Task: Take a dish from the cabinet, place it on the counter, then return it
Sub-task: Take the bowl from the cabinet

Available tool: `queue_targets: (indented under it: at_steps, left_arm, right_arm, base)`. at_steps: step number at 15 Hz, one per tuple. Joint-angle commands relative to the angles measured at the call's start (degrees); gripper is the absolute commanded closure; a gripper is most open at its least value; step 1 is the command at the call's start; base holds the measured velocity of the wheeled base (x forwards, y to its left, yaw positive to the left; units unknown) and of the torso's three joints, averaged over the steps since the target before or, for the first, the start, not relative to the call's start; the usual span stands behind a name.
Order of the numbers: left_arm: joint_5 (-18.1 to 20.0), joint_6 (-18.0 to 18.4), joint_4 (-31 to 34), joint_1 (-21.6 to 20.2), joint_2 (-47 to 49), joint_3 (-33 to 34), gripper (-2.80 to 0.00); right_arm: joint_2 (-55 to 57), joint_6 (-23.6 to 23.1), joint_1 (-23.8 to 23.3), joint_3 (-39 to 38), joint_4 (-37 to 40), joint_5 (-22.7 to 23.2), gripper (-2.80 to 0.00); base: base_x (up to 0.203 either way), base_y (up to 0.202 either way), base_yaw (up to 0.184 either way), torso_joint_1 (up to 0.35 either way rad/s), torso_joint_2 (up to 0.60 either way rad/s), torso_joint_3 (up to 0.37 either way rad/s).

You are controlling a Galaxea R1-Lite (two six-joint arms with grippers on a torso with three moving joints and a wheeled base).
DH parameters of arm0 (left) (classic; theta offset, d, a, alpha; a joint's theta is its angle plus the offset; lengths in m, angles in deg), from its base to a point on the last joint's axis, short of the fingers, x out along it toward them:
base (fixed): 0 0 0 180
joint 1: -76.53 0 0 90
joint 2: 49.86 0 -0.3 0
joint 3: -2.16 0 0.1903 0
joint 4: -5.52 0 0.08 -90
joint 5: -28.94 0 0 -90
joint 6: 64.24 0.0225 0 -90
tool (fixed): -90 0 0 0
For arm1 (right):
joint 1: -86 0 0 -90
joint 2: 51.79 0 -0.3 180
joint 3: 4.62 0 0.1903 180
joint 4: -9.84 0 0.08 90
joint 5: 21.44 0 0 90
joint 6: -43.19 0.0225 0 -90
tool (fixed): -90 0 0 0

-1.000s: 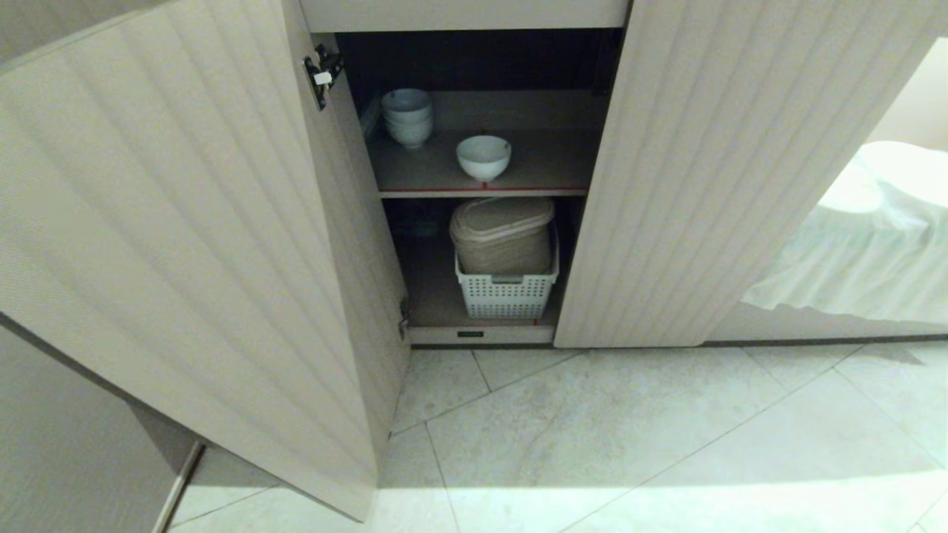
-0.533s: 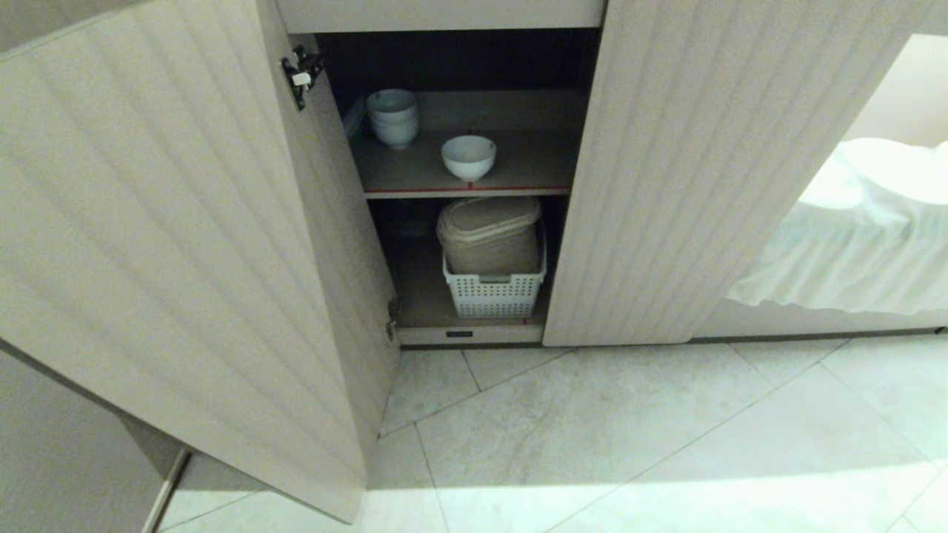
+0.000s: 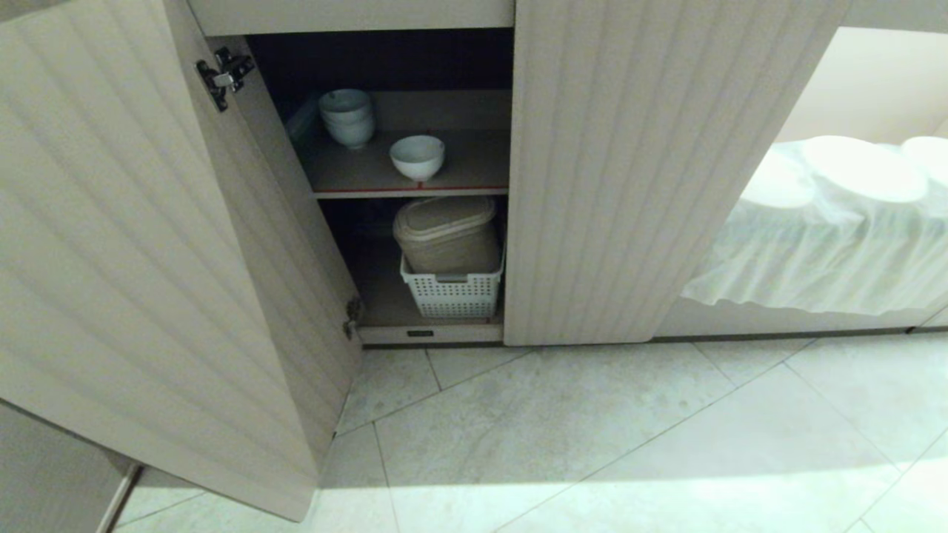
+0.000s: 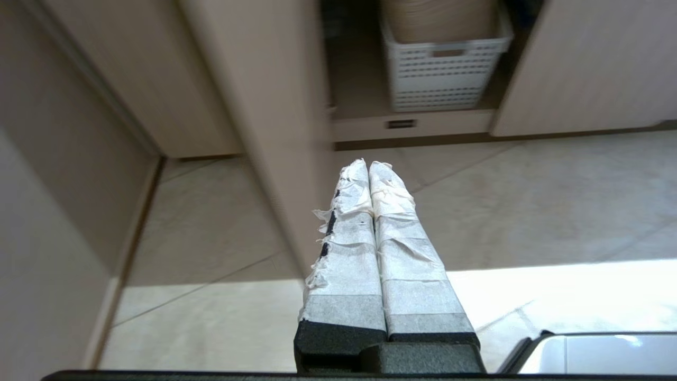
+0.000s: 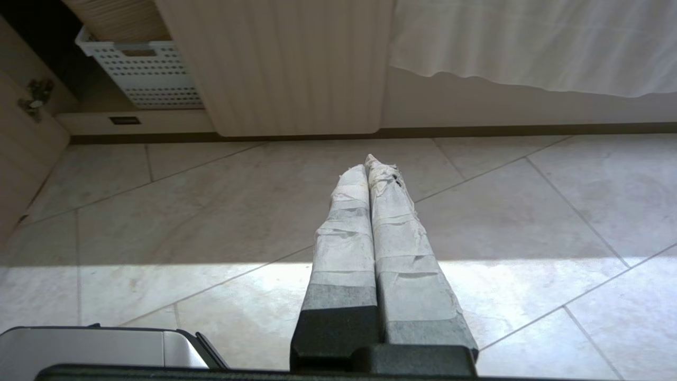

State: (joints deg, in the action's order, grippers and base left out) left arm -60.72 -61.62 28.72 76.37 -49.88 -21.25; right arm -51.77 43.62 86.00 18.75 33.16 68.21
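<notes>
Dish (image 3: 417, 156) is seen on upper cabinet (image 3: 629, 170) shelf, apart from stacked bowls (image 3: 346, 117), so reachable w/o obstruction. Left tool (image 4: 368, 166) & right tool (image 5: 366, 162) are pressed closed, empty, moving over floor.

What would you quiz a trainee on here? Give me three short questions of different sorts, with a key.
1. True or false: the dish stands alone on the upper shelf of the cabinet.
2. Multiple choice: the white basket sits (A) on the upper shelf, (B) on the lower shelf, (C) on the floor.
3. Fill in: the fingers of the left gripper and the right gripper are ___.

Key:
1. False: stacked bowls stand behind it, nearer the open door.
2. B, holding a beige lidded container.
3. Shut, holding nothing, both above the tiled floor.
</notes>
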Motion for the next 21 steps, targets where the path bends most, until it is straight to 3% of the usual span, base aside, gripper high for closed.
queue_targets:
  at_steps: [1, 13, 21]
  left_arm:
    - [0.0, 0.0, 0.0, 0.0, 0.0, 0.0, 0.0]
    - [0.0, -0.1, 0.1, 0.0, 0.0, 0.0, 0.0]
    - [0.1, -0.1, 0.0, 0.0, 0.0, 0.0, 0.0]
  right_arm:
    - [0.0, 0.0, 0.0, 0.0, 0.0, 0.0, 0.0]
    - [0.0, 0.0, 0.0, 0.0, 0.0, 0.0, 0.0]
    - [0.0, 0.0, 0.0, 0.0, 0.0, 0.0, 0.0]
  base:
    - [0.0, -0.198, 0.001, 0.002, 0.0, 0.005]
    - [0.0, -0.192, 0.0, 0.002, 0.0, 0.004]
    - [0.0, -0.012, 0.0, 0.0, 0.0, 0.0]
